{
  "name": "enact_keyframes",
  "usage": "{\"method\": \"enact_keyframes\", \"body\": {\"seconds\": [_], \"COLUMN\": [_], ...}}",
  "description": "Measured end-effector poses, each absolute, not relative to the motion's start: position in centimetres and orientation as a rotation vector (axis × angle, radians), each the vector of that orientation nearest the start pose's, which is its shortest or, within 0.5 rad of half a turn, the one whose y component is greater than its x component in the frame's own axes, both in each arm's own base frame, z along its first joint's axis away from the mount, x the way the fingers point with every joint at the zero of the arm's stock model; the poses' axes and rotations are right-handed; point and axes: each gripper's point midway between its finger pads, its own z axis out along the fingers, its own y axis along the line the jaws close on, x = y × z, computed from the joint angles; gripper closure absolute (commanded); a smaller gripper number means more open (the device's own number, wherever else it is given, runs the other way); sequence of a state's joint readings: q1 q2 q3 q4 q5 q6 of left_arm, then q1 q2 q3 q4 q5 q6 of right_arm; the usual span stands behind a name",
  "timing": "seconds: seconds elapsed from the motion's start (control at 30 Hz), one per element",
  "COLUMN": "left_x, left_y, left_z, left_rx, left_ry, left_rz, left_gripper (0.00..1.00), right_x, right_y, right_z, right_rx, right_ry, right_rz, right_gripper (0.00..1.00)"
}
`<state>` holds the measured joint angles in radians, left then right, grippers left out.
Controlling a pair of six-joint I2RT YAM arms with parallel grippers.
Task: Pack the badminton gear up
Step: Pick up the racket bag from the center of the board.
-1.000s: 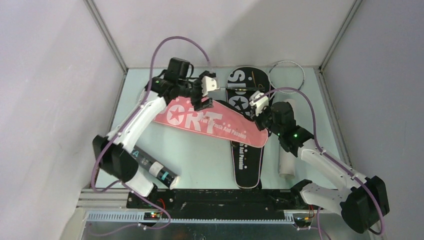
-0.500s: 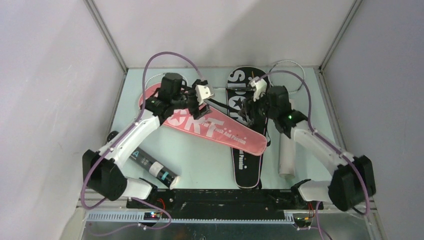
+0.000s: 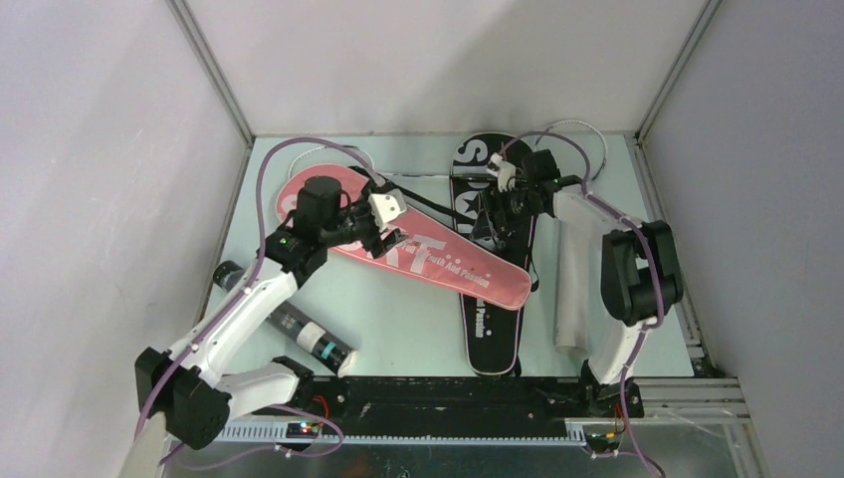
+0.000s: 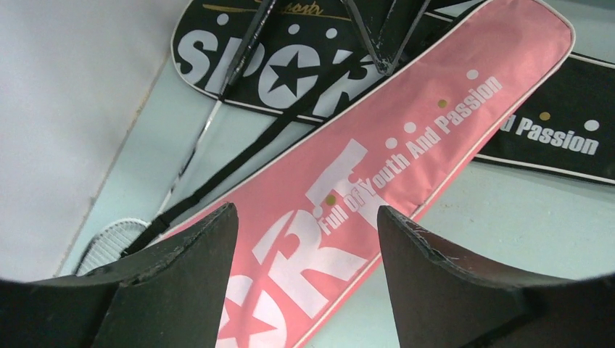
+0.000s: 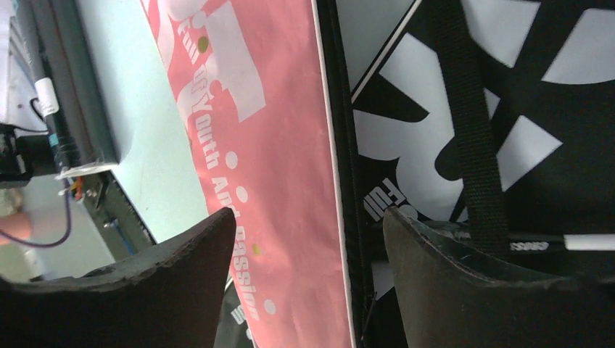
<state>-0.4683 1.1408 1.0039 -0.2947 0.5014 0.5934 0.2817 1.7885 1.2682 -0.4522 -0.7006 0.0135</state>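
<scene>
left gripper (image 4: 306, 216) hangs, jaws spread wide and holding nothing, over the pink cover (image 3: 453, 261), which lies slanted across the black cover (image 3: 488, 324). right gripper (image 5: 308, 217) gapes empty too (above where they overlap).

Soft, even light washes the pale bench (image 3: 398, 314), shadows faint; wrist views crisp, near claw fingers (image 4: 181, 290) dark, soft-edged.

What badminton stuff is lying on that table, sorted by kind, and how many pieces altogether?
Racket covers: 2, the pink cover and the black cover
Shuttle tubes: 2, the black tube and the white tube
Rackets: 2, the back-right racket and the back-left racket
Loose shuttlecocks: 0 in view
Total: 6
</scene>
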Motion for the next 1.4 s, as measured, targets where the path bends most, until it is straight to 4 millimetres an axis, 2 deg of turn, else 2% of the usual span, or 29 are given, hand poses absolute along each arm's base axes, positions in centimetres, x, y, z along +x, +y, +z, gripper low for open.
{"method": "enact_keyframes", "body": {"seconds": [0.2, 0.37, 0.47, 0.53, 0.57, 0.6, 0.67, 0.73, 0.9, 1.03, 1.1, 1.2, 1.4], "left_x": [28.8, 28.7, 28.9, 29.0, 29.1, 29.2, 29.4, 29.7, 29.9, 30.5, 30.7, 31.0, 31.2], "left_y": [-21.4, -21.2, -21.1, -21.0, -20.9, -20.8, -20.6, -20.3, -19.7, -19.4, -19.5, -19.4, -18.6], "left_z": [23.5, 23.0, 23.0, 23.0, 22.9, 22.8, 22.6, 22.4, 22.5, 24.5, 25.7, 26.6, 27.4], "left_rx": [1.227, 1.221, 1.216, 1.212, 1.211, 1.208, 1.205, 1.206, 1.218, 1.235, 1.246, 1.266, 1.34], "left_ry": [1.547, 1.562, 1.566, 1.572, 1.574, 1.579, 1.594, 1.61, 1.632, 1.606, 1.571, 1.535, 1.49], "left_rz": [-0.416, -0.413, -0.402, -0.391, -0.388, -0.38, -0.365, -0.343, -0.296, -0.247, -0.225, -0.198, -0.147], "left_gripper": [0.23, 0.23, 0.23, 0.23, 0.24, 0.24, 0.24, 0.24, 0.24, 0.22, 0.19, 0.18, 0.17], "right_x": [34.8, 33.2, 32.7, 32.6, 32.5, 32.3, 32.1, 32.0, 31.9, 32.0, 31.9, 31.7, 28.3], "right_y": [22.6, 22.8, 23.1, 23.3, 23.4, 23.4, 23.6, 23.7, 23.8, 23.6, 23.8, 24.1, 25.1], "right_z": [8.4, 6.1, 5.6, 5.5, 5.5, 5.5, 5.7, 6.0, 6.4, 7.8, 8.9, 10.9, 15.6], "right_rx": [-0.64, -0.651, -0.678, -0.699, -0.711, -0.72, -0.729, -0.738, -0.752, -0.799, -0.85, -0.944, -1.2], "right_ry": [2.527, 2.61, 2.616, 2.608, 2.602, 2.599, 2.587, 2.57, 2.554, 2.525, 2.494, 2.422, 2.124], "right_rz": [1.145, 1.247, 1.301, 1.322, 1.331, 1.339, 1.364, 1.389, 1.367, 1.261, 1.185, 1.051, 0.764], "right_gripper": [0.29, 0.29, 0.33, 0.46, 0.58, 0.64, 0.86, 0.99, 1.0, 1.0, 1.0, 1.0, 1.0]}}
